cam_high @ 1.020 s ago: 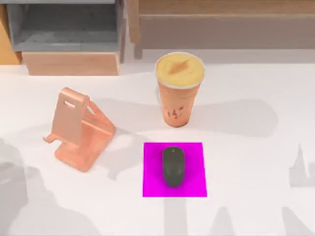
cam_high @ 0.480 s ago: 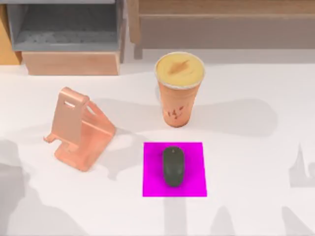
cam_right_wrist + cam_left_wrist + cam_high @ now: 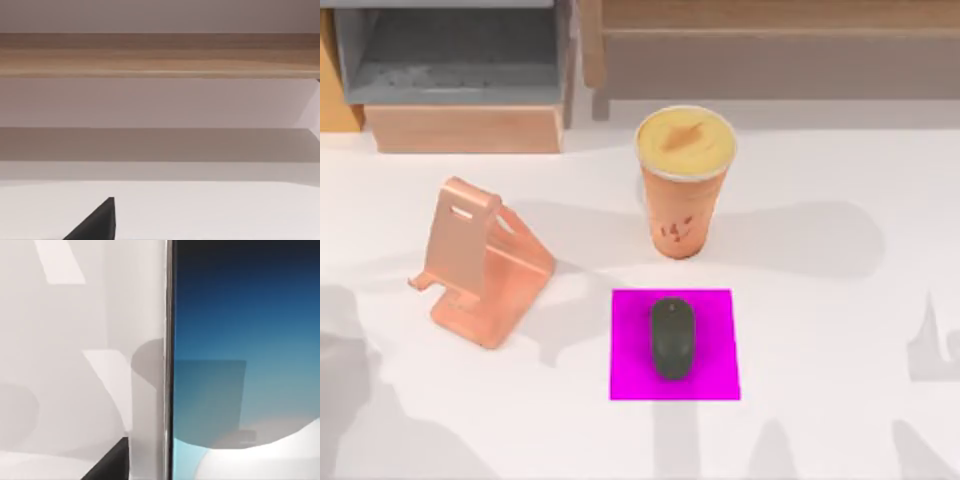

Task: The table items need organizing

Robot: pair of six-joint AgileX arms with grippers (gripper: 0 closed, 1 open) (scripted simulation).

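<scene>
On the left of the white bench (image 3: 840, 330), a copper-pink phone stand (image 3: 480, 260) is seen standing empty, its back plate leaning away from its front lip. Behind it, at the bench's far edge, a grey open-fronted box (image 3: 450, 60) is set on a wooden base. Toward the middle, a magenta square mat (image 3: 710, 375) is laid flat, and the dark grey mouse (image 3: 672, 337) is placed on it, lengthwise and roughly centred. Just behind the mat, apart from it, the orange cup (image 3: 683, 185) is stood upright with its yellowish lid on. A long wooden shelf (image 3: 770, 50) is run along the back on the right. The right part of the bench is crossed by soft grey shadows.

In the left wrist view, the smartphone (image 3: 250, 340) is shown very close, its blue glowing screen facing the camera and its thin metallic edge seen as a straight line against the pale surface beyond. A small dark part of the left gripper is caught at the frame's edge; whether its fingers are apart or pressed on the phone cannot be told.

In the right wrist view, the wooden shelf (image 3: 160, 55) is seen across the bench, and a dark tip is caught at the frame's edge; the right gripper's state cannot be told either.
</scene>
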